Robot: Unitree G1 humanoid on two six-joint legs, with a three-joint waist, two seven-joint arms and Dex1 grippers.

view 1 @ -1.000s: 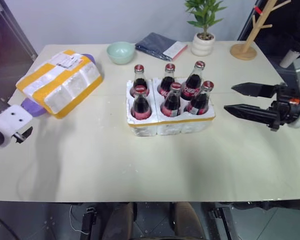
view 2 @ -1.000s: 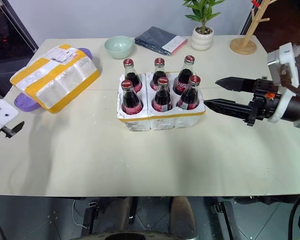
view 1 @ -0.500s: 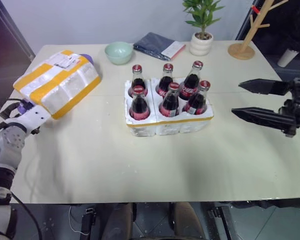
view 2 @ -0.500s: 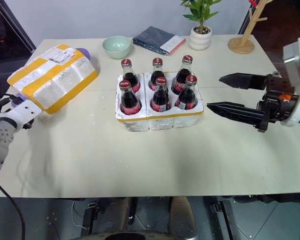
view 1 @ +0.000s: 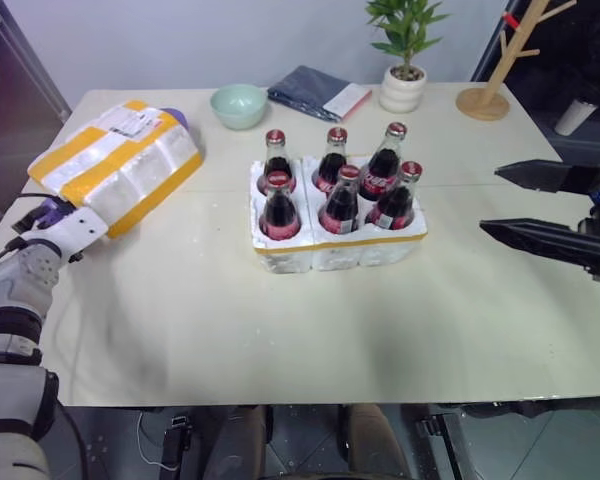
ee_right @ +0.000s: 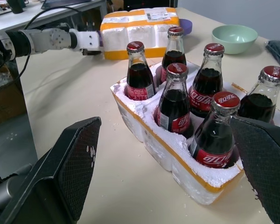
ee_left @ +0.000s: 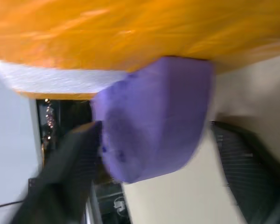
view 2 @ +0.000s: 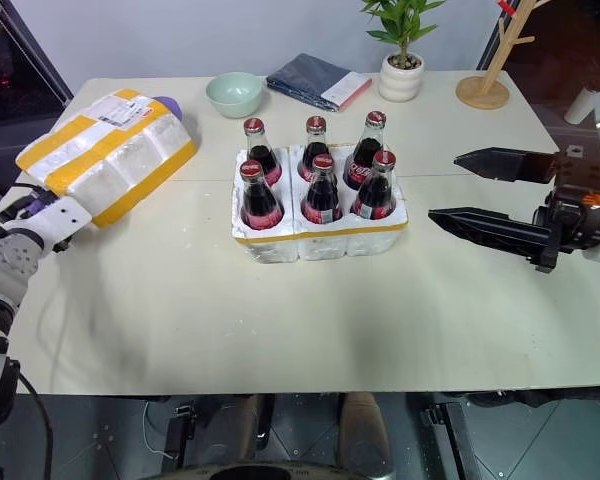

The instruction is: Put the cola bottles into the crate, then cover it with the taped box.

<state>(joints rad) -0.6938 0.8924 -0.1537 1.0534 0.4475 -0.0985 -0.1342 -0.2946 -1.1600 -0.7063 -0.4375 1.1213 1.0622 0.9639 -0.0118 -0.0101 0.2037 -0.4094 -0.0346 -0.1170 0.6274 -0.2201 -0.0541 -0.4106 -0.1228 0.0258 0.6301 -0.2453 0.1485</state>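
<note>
Standing in two rows of three, the six cola bottles point(view 1: 338, 190) fill the wells of the crate point(view 1: 340, 245), which sits near the middle of the desk point(view 1: 280, 330); every bottle is upright with its red cap on. The crate's foam walls hide the bottle bases, and the front row partly covers the labels of the back row. Well apart from it, toward the desk's far left corner, the taped box point(view 1: 115, 165) lies flat, with something purple sticking out at each end, its shape hard to make out. The left pincer point(ee_left: 158, 154) is at that near left corner of the box, its two dark fingers standing on either side of the purple object with a gap between them; from above, its white wrist covers the fingers, and whether they press on anything cannot be told. The right pincer point(view 1: 520, 205) hovers to the right of the crate, level, pointing toward the bottles, jaws spread wide and holding nothing; its wrist is cut off at the frame edge. Behind the crate along the far edge stand a pale green bowl point(view 1: 240, 105), a folded dark cloth point(view 1: 320, 92), a potted plant point(view 1: 405, 60) and a wooden stand point(view 1: 495, 70) whose top is cut off.
</note>
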